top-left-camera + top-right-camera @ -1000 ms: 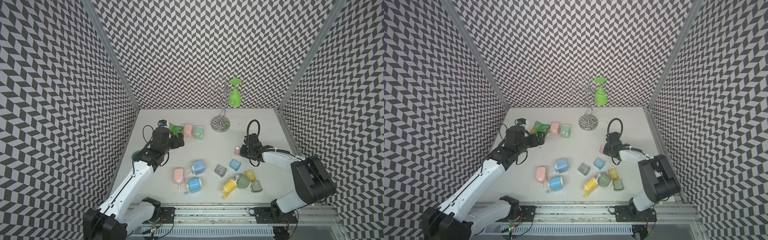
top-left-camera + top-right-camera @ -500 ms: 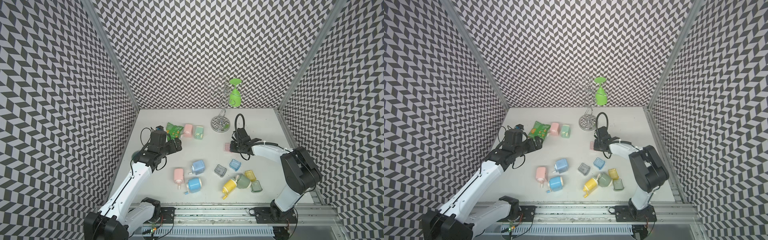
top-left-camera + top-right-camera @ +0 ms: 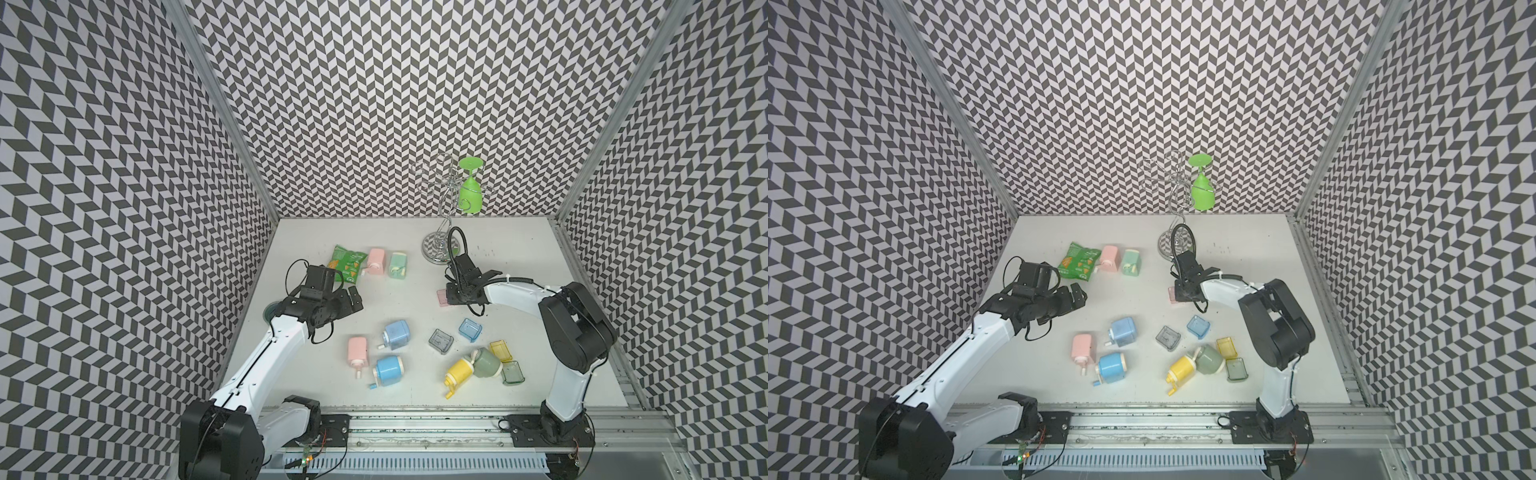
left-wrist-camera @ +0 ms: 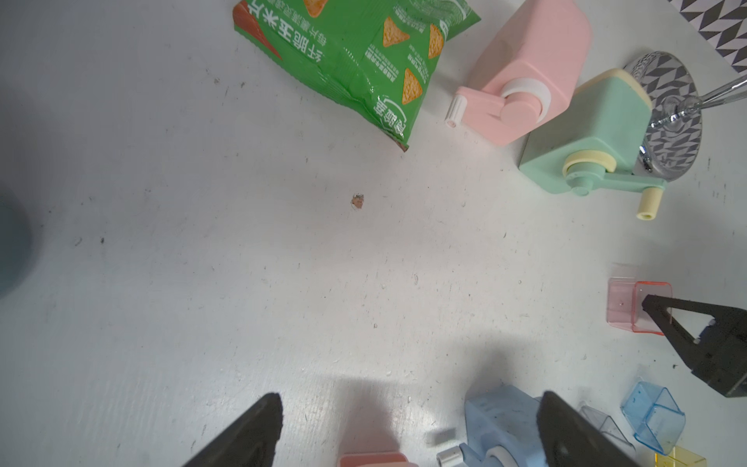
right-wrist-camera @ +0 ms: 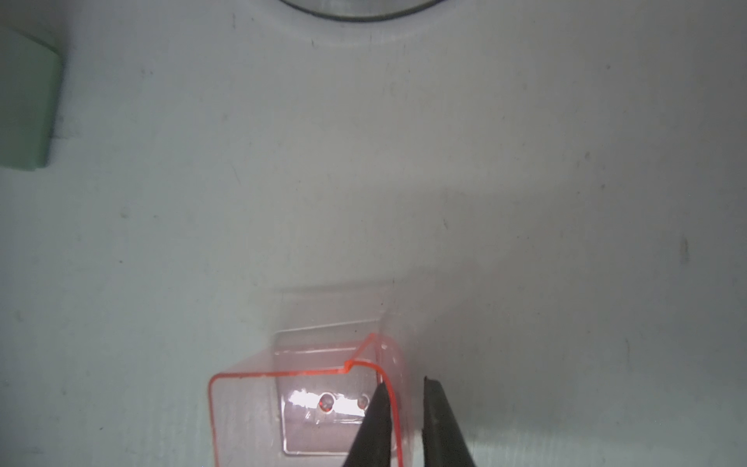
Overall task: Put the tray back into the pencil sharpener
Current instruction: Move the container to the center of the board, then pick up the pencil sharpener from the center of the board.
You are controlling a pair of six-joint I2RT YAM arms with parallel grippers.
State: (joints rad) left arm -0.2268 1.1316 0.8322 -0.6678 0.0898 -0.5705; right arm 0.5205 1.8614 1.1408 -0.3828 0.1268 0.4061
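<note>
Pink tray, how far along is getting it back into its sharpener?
Done: nothing seated; the pink tray lies loose on the table. In hand: the right end effector straddles its wall, jaws slightly apart; the left end effector hangs open, empty. Left: grip it, carry it to a pink sharpener, slide it in.

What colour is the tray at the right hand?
Transparent pink tray, red rim; clearest in the right wrist view.

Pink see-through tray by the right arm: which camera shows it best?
The right wrist view: the pink tray sits close up, one wall between the right gripper fingers. The left wrist view shows it small; both top views, a pink speck half hidden by the gripper.
</note>
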